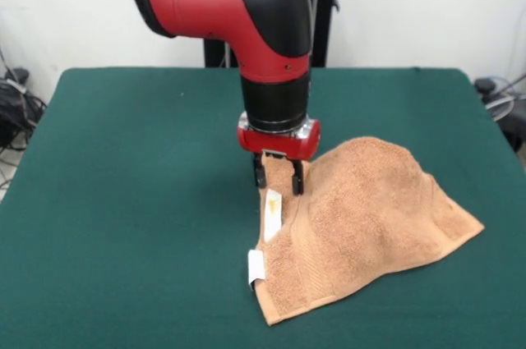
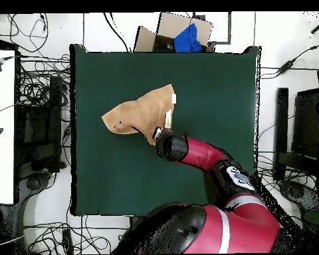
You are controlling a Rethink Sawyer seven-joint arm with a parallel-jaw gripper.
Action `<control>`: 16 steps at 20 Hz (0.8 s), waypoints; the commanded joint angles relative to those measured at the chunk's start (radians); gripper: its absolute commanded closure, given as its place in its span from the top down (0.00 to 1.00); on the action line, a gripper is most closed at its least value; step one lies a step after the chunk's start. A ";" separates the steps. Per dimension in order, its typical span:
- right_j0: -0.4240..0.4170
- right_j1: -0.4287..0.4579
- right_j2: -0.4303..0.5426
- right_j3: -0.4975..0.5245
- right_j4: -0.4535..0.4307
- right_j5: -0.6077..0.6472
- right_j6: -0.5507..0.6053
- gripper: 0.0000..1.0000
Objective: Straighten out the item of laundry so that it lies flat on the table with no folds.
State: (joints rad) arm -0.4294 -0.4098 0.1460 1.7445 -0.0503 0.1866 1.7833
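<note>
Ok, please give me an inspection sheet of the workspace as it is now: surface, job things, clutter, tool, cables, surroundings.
Surface: green table, bare apart from the towel.
Job's things: orange-tan towel, not flat; one edge is lifted into a ridge, the rest drapes down to the table. Two white tags at the low side edge.
Clutter: nothing seen on the table.
Tool: tool open at the towel's tagged edge, just above the table.
Cables: tangled cables on the floor beside the table; none on it.
Surroundings: cardboard box with something blue in it beyond the table's far edge; white bench at one side.
</note>
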 commanded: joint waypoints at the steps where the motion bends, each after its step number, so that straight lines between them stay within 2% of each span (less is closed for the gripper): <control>1: 0.053 0.030 0.006 -0.020 -0.059 0.057 0.048 1.00; 13: 0.108 -0.055 -0.061 -0.002 -0.043 0.116 0.075 1.00; 16: 0.113 -0.106 -0.067 0.028 -0.036 0.144 0.077 1.00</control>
State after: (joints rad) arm -0.3501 -0.4507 0.1046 1.7439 -0.0593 0.2003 1.7833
